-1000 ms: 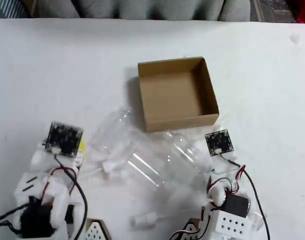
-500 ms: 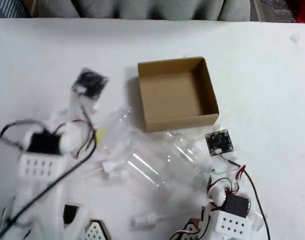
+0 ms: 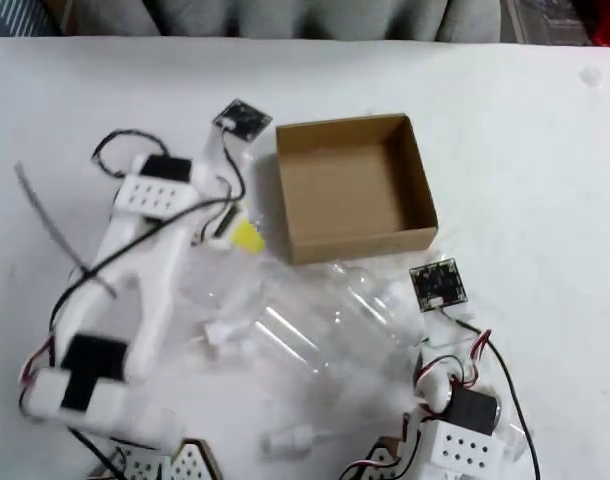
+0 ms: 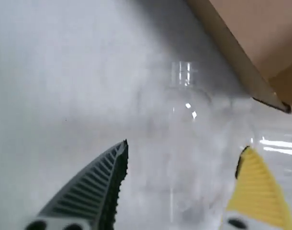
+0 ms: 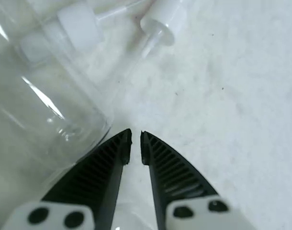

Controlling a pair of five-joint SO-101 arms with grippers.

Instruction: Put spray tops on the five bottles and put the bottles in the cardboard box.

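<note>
Bottles (image 3: 305,340) lie just beside box (image 3: 360,245), arms' side. We see L claw (image 4: 184,148) released, astride one bottle by box corner; R claw (image 5: 135,136) clenched, empty, beside another bottle.

White arms (image 3: 155,265), black cables (image 3: 497,362), ribbed fingers, one yellow, the others black

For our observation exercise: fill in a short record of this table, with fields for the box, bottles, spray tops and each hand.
box: brown cardboard, top open
bottles: clear, lying on their sides next to the box
spray tops: white, loose on the table
left hand: open, at a bottle beside the box
right hand: shut, holding nothing, beside a bottle
</note>
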